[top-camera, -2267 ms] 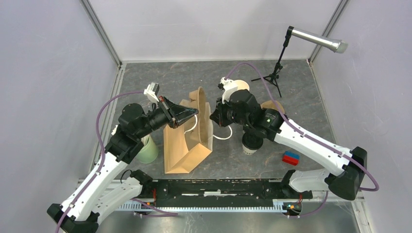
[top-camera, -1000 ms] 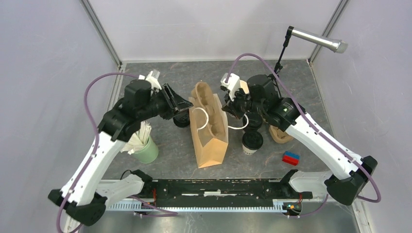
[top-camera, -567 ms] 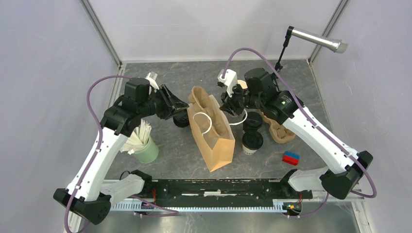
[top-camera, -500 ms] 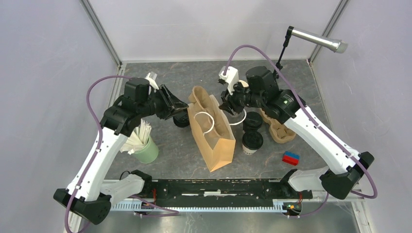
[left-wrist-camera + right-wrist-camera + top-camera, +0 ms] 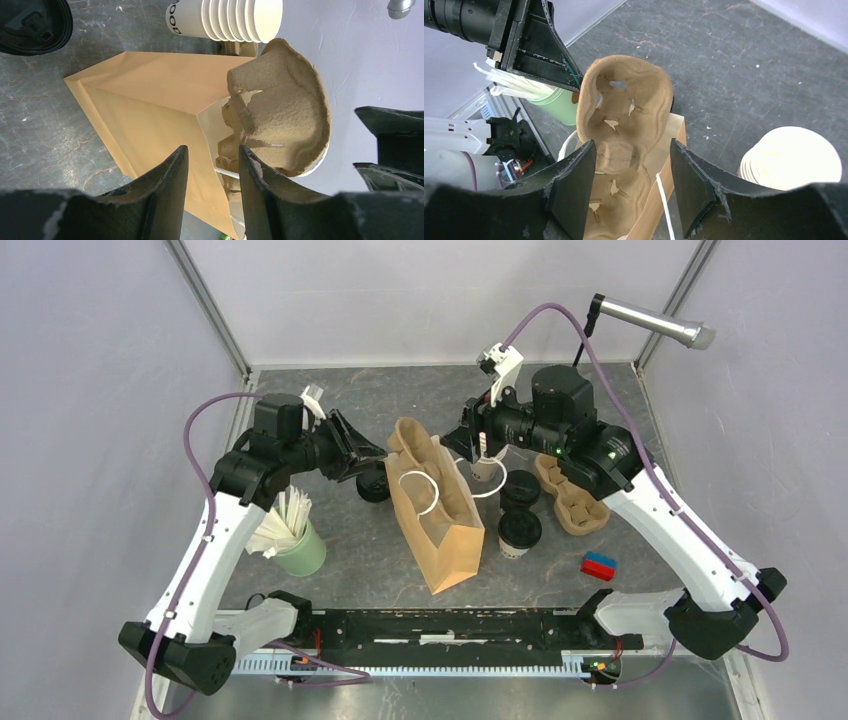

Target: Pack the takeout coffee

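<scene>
The brown paper bag point(image 5: 440, 525) stands upright mid-table, and a pulp cup carrier point(image 5: 412, 443) pokes out of its mouth. Two takeout coffee cups with black lids point(image 5: 519, 531) point(image 5: 520, 490) stand right of the bag. A third black lid point(image 5: 373, 487) shows to its left. My left gripper point(image 5: 378, 455) is open at the bag's left rim, and the bag point(image 5: 150, 105) and carrier point(image 5: 280, 105) show past its tips point(image 5: 212, 149). My right gripper point(image 5: 472, 443) hovers open above the right rim. Carrier point(image 5: 624, 110) and bag wall point(image 5: 658, 150) lie below its jaws point(image 5: 633, 145).
A stack of lidless cream cups point(image 5: 791, 157) stands behind the bag. A second pulp carrier point(image 5: 570, 495) lies at the right. A green cup of stirrers point(image 5: 300, 545) sits front left and a red-blue block point(image 5: 599, 565) front right. A microphone stand point(image 5: 570, 370) rises at the back.
My right gripper has opened, let go at the bag's right rim and risen up and back. The bag has settled upright. The left gripper has also opened and moved down and sideways.
</scene>
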`<action>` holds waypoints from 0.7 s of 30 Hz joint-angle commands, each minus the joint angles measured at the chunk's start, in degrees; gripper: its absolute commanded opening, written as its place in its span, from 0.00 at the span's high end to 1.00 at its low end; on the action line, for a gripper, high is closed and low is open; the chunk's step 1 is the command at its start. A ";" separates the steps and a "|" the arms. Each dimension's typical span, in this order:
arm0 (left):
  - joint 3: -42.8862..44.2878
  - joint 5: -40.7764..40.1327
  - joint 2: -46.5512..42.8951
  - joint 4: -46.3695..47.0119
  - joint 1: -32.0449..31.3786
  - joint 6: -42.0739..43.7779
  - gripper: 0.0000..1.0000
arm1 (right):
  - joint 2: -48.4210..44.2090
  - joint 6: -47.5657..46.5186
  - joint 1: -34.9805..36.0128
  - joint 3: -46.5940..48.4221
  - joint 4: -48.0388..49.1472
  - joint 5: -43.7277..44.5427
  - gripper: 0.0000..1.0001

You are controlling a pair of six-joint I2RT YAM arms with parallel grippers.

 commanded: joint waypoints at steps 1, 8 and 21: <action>0.33 5.45 1.04 4.80 0.36 2.61 0.51 | 1.10 5.72 0.93 -1.21 3.77 0.45 0.37; -1.48 6.98 1.45 5.06 0.39 2.73 0.52 | 4.38 5.30 2.87 -0.73 2.96 -0.14 0.32; -3.52 8.30 2.38 7.16 0.33 1.76 0.53 | 7.66 2.95 3.13 1.22 -1.36 -3.91 0.27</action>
